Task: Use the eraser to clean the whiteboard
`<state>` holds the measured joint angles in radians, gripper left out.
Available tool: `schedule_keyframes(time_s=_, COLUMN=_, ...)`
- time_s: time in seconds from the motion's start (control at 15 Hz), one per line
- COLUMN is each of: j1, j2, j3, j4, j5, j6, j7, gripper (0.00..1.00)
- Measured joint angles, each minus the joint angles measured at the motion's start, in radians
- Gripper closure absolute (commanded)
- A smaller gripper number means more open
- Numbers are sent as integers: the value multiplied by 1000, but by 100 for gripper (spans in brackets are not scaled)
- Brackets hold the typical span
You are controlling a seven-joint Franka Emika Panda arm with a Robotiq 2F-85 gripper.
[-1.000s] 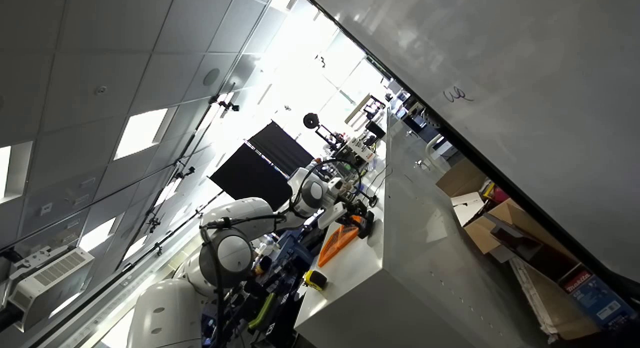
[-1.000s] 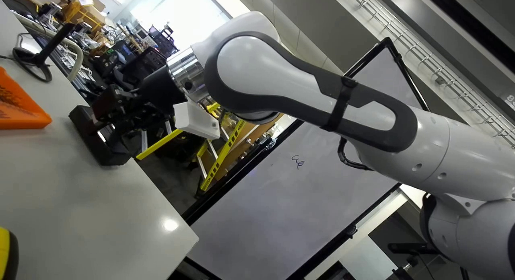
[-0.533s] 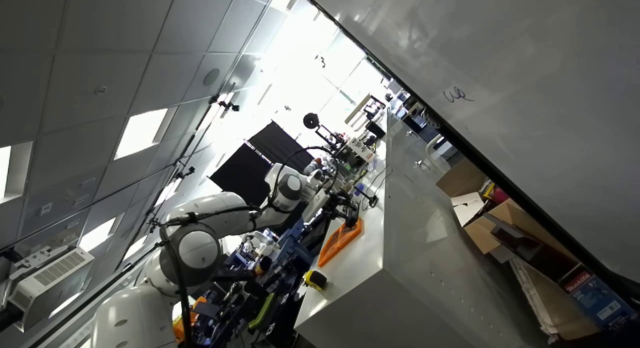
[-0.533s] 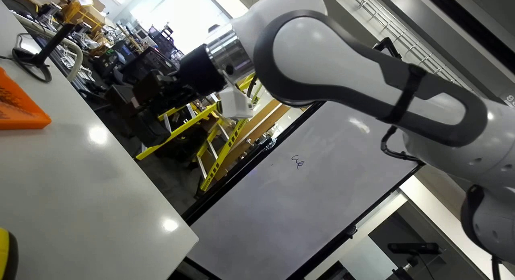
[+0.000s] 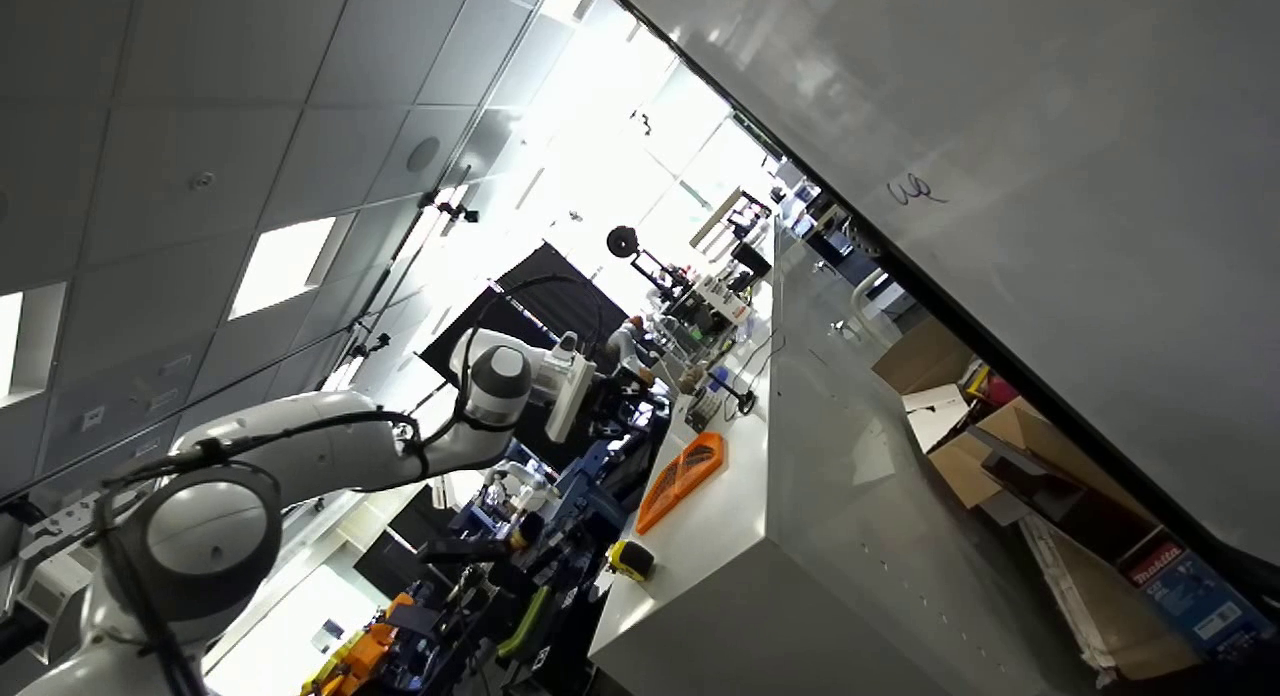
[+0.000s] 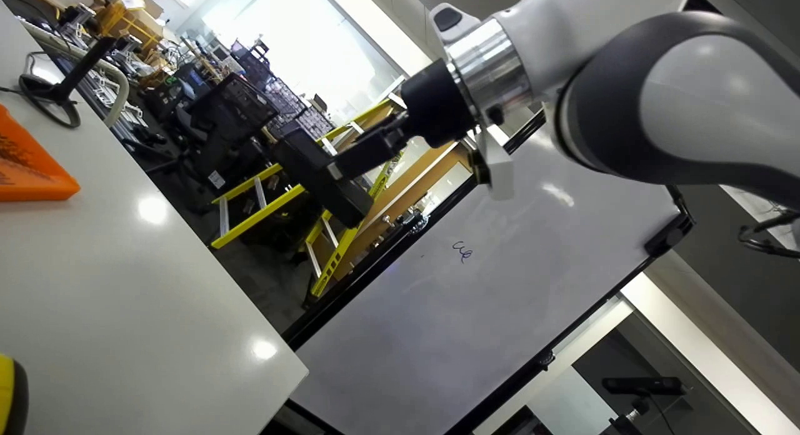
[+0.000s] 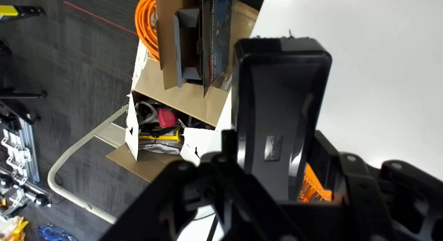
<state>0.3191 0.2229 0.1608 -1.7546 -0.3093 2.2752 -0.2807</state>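
Observation:
The whiteboard (image 5: 1060,276) is a large grey-white panel with a dark border, and it also shows in an exterior view (image 6: 475,310). A small dark scribble (image 5: 915,189) is on it, seen too in an exterior view (image 6: 462,252). My gripper (image 7: 273,147) is shut on the black eraser (image 7: 283,81), whose long body reaches out past the fingers (image 7: 327,154). In an exterior view the gripper (image 6: 340,169) holds the eraser (image 6: 319,175) in the air beyond the table edge, apart from the whiteboard. In an exterior view the gripper is hard to make out against dark clutter.
A white table (image 6: 156,310) bears an orange tray (image 5: 680,481), a yellow tape measure (image 5: 630,559) and a black stand (image 6: 69,85). Open cardboard boxes (image 5: 1030,456) stand between table and whiteboard. A yellow ladder (image 6: 269,204) stands near the whiteboard.
My gripper has lifted off the table with the eraser in it. The arm has drawn back, leftward in an exterior view and rightward in an exterior view. The whiteboard scribble looks the same.

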Motion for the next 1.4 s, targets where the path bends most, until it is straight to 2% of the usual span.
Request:
schedule_keyframes(time_s=0.4, j1=-81, j2=-303, j3=-2, j4=-279, j5=-1, j6=-11, j7=-221, gripper=70)
schedule_keyframes(time_s=0.47, j1=-95, j2=-342, j3=-5, j4=-312, j5=-4, j6=-20, j7=-227, gripper=45)
schedule_keyframes(time_s=0.8, j1=-115, j2=-422, j3=-6, j4=-382, j5=-21, j6=-43, j7=-223, gripper=45)
schedule_keyframes(time_s=0.87, j1=-115, j2=-422, j3=-6, j4=-384, j5=-21, j6=-43, j7=-223, gripper=70)
schedule_keyframes(time_s=1.0, j1=-115, j2=-421, j3=-6, j4=-385, j5=-23, j6=-42, j7=-224, gripper=70)
schedule_keyframes(time_s=1.2, j1=-120, j2=-421, j3=-8, j4=-385, j5=-94, j6=-30, j7=-236, gripper=70)
schedule_keyframes(time_s=1.4, j1=-144, j2=-426, j3=-42, j4=-391, j5=-172, j6=18, j7=-319, gripper=70)
